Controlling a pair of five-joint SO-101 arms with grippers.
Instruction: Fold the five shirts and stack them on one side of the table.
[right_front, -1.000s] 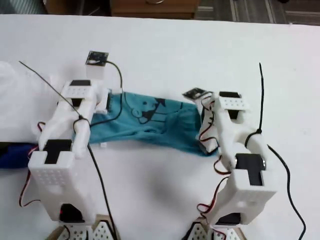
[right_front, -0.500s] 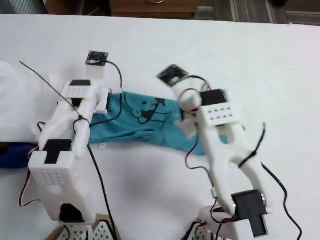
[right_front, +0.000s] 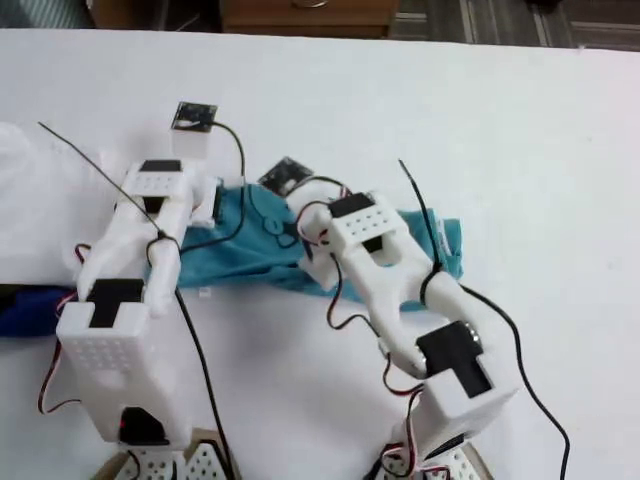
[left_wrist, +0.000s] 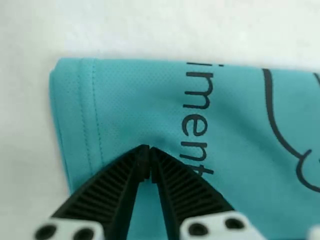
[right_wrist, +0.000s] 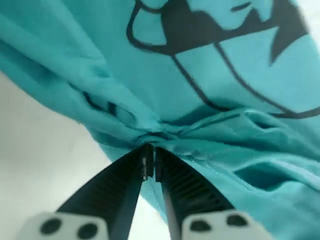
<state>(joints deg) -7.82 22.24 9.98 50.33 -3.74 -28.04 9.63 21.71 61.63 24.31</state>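
A teal shirt (right_front: 252, 250) with a dark printed figure lies stretched across the middle of the white table (right_front: 400, 100). My left gripper (right_front: 220, 203) sits at its left end. In the left wrist view that left gripper (left_wrist: 149, 162) is shut on the teal shirt (left_wrist: 230, 125) close to a hemmed corner. My right arm reaches diagonally over the shirt, with the right gripper (right_front: 306, 232) near the print at the middle. The right gripper (right_wrist: 150, 160) is shut on a bunched fold of the teal shirt (right_wrist: 225, 90). The shirt's right end (right_front: 447, 243) lies bare on the table.
A dark blue garment (right_front: 22, 312) lies at the table's left edge, beside my left arm. White cloth (right_front: 18, 175) sits farther back on the left. Bare table surface spreads behind the shirt and to the right.
My right arm has swung to the left across the shirt, from its right end to the middle print, and the shirt's right end now shows. The left arm has not moved.
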